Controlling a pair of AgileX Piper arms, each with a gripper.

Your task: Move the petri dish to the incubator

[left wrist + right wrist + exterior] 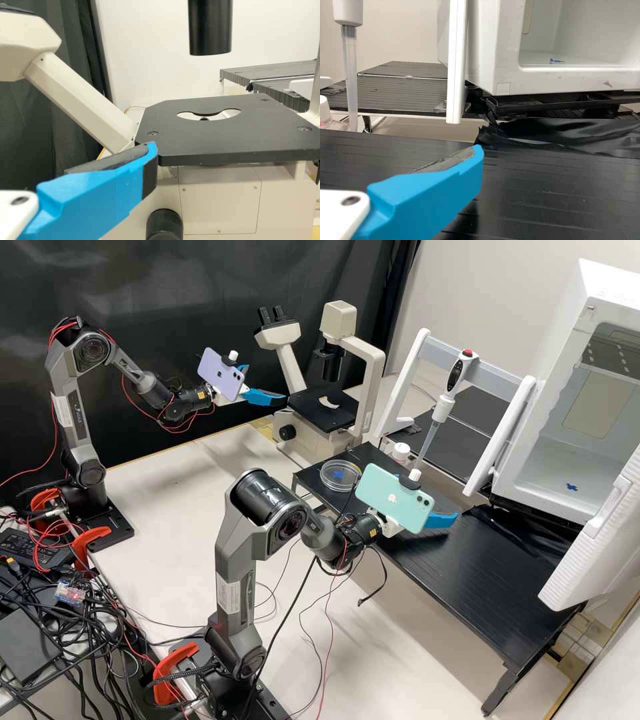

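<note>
1. Petri dish [341, 477]: on the black rack [460, 573], near the end edge facing the microscope [323, 410]; blue mark [339, 475] within its outline. Well apart from both grippers.
2. Left gripper [267, 383]: raised beside the microscope, near the stage [227, 135]; jaws spread wide, dark pad [107, 159] bare.
3. Right gripper [430, 497]: above the rack, between its end edges; jaws spread wide, grey pad [447, 161] bare.
4. Incubator [557, 433]: beyond the rack's far long edge; door [593, 540] swung open, blue tape [571, 487] on the chamber floor.
5. Pipette [453, 377]: upright, tilted slightly, behind the rack's far long edge. Bottle [401, 452]: white-capped, between dish and pipette.
6. Purple phone [221, 375] and green phone [395, 498]: clamped one to each wrist, each with a pale logo on its back.
7. Labels: white, one on the left arm's upright link [63, 411], one on the right arm's [229, 598].
8. Red clamps: two at the desk's edge beside the left arm's base [93, 540], one beside the right arm's [175, 667].
</note>
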